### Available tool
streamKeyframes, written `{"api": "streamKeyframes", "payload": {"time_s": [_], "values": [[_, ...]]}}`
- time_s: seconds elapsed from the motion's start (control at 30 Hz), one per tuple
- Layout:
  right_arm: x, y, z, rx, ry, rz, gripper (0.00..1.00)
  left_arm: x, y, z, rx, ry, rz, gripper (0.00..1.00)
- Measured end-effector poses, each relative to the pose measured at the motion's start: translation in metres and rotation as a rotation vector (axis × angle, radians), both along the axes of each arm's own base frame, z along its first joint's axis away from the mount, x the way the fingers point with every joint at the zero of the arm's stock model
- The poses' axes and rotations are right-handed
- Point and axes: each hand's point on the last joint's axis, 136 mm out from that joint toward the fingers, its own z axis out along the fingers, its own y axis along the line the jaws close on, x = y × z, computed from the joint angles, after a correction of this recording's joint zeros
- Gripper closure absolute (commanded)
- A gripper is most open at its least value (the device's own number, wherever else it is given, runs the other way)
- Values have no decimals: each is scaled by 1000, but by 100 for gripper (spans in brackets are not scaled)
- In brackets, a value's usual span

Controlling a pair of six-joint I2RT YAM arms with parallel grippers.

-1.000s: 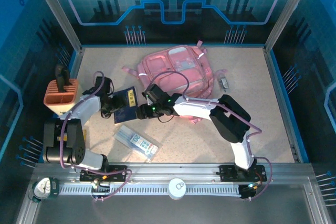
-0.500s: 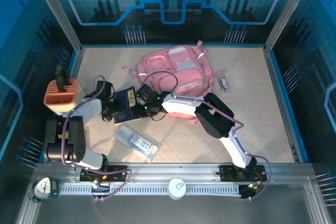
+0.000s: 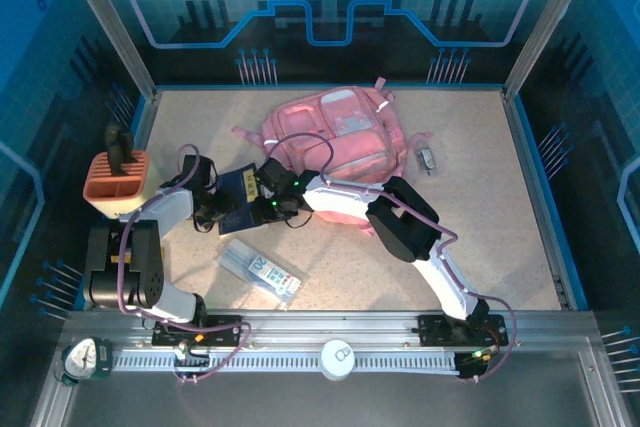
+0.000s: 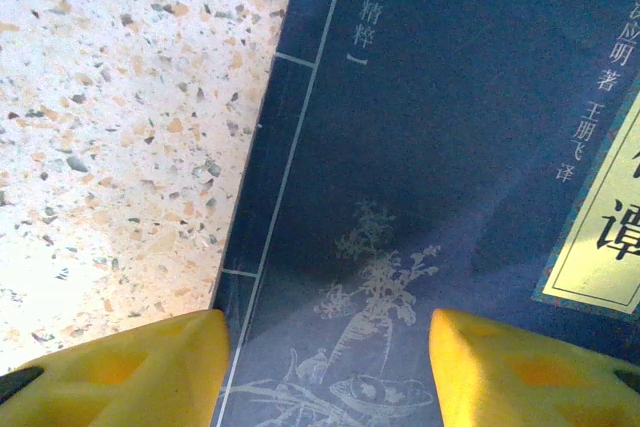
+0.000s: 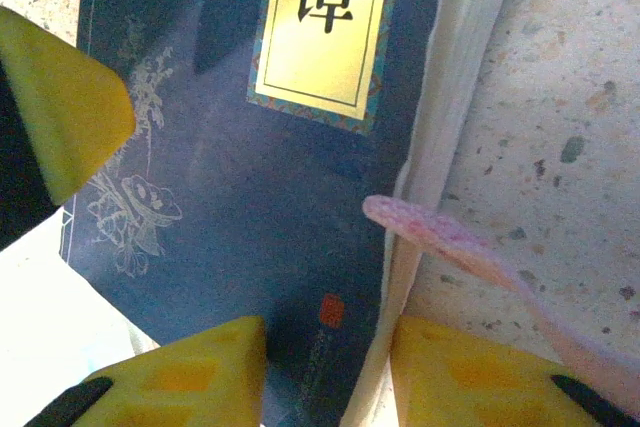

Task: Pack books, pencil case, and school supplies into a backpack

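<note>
Two grippers meet over one dark navy book (image 3: 238, 205), which lies flat on the speckled table (image 3: 480, 207) just off the near-left corner of the pink backpack (image 3: 335, 132).

The book's long axis runs near to far, its far end leaning a little to the left. The spine faces left, the pale page edges face right toward the backpack, and the yellow title label (image 5: 325, 27) sits at the far right of the cover.

The left gripper (image 3: 212, 209) comes in over the near spine side. Its jaws are spread: one yellow fingertip (image 4: 130, 367) is at the spine edge where the cover meets bare table, the other well in over the cover.

The right gripper (image 3: 258, 190) has its jaws apart too, straddling the page edge, one fingertip (image 5: 190, 372) above the cover and the other past the pages above the table. A pink strap (image 5: 450, 242) crosses the table right at that edge.

On the left, the orange holder (image 3: 116, 185) stands against the table's edge, near the left arm. The pencil case (image 3: 262, 269) lies diagonally near the front edge, apart from the book. Right of the backpack the table is open, apart from a small dark object (image 3: 427, 159).
</note>
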Motion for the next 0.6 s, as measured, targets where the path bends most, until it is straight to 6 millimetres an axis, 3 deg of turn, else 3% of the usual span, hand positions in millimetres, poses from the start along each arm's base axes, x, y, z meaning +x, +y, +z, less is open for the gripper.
{"api": "streamKeyframes", "payload": {"time_s": [0.27,0.6], "values": [[1,-2,0,-11,-8,-1,70,0,0,0,1,0,0,43],[2,0,22,23,-27,2,75,0,0,0,1,-1,1,43]]}}
